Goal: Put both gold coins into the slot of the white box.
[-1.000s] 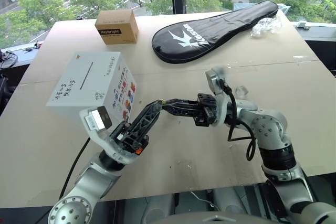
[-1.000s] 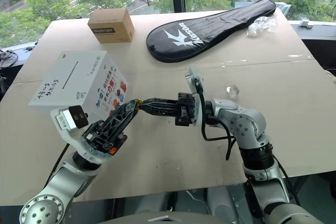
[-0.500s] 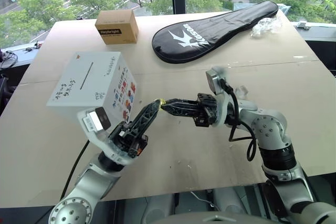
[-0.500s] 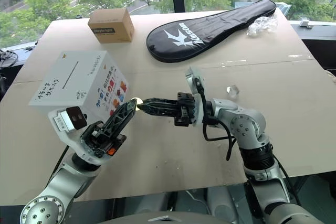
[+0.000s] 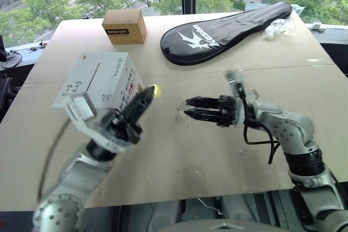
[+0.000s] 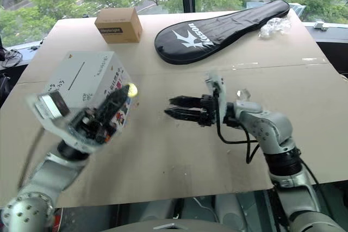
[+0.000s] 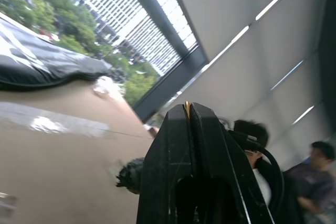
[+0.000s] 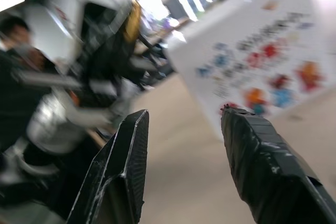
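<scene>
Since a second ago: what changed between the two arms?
The coin was handed over. The left gripper closed on the gold coin and lifted it up beside the white box; the right gripper opened its fingers, let go and drew back to the right. The white box, brown box and black racket cover stayed where they were; the camera shifted slightly.

The brown cardboard box [image 5: 124, 26] reads "Heybright"; the black racket cover [image 5: 228, 23] reads "KASON".
</scene>
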`<action>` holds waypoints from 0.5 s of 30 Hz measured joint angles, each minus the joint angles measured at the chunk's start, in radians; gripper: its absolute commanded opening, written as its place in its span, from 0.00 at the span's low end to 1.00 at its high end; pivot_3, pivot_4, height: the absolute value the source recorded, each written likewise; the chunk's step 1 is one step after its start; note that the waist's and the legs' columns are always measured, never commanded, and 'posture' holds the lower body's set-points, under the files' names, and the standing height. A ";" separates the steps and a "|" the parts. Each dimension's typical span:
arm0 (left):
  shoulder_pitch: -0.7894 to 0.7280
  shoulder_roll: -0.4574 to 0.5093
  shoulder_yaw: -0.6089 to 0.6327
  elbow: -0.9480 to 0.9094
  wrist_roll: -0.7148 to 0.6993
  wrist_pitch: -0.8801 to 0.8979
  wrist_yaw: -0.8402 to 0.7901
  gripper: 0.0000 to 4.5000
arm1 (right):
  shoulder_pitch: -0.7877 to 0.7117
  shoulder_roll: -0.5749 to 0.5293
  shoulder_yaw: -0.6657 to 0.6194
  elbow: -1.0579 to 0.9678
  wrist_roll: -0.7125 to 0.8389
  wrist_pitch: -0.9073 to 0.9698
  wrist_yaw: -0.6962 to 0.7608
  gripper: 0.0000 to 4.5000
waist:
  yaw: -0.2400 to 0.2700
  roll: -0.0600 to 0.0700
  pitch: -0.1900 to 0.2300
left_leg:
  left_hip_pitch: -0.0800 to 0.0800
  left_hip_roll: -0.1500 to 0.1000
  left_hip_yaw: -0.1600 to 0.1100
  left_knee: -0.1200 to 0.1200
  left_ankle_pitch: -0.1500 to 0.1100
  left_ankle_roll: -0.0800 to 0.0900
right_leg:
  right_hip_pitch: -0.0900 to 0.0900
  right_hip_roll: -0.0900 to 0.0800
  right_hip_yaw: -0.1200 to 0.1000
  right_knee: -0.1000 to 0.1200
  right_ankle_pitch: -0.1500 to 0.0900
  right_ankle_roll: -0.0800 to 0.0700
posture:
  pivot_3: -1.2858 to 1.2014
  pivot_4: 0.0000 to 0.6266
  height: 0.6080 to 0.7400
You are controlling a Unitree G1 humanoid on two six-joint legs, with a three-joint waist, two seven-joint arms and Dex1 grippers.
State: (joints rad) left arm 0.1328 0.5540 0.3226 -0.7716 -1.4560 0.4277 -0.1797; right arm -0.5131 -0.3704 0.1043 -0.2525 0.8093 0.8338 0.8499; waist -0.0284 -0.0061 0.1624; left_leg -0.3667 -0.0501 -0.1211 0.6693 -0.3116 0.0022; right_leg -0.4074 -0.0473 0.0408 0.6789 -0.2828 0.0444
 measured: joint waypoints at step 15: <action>-0.228 0.406 0.158 0.164 0.353 0.420 0.575 0.00 | -0.179 0.004 -0.042 0.039 -0.164 -0.333 0.081 0.54 | -0.012 -0.001 0.001 | -0.014 -0.001 -0.002 0.000 0.000 0.000 | -0.015 -0.001 0.000 0.000 0.000 0.000 | 0.52 0.24 1.00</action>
State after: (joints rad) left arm -0.0953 0.9598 0.4802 -0.6072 -1.1026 0.8482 0.3951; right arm -0.6922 -0.3668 0.0621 -0.2137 0.6450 0.5004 0.9307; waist -0.0399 -0.0075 0.1630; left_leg -0.3811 -0.0513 -0.1234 0.6692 -0.3115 0.0019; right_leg -0.4223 -0.0484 0.0408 0.6791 -0.2826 0.0445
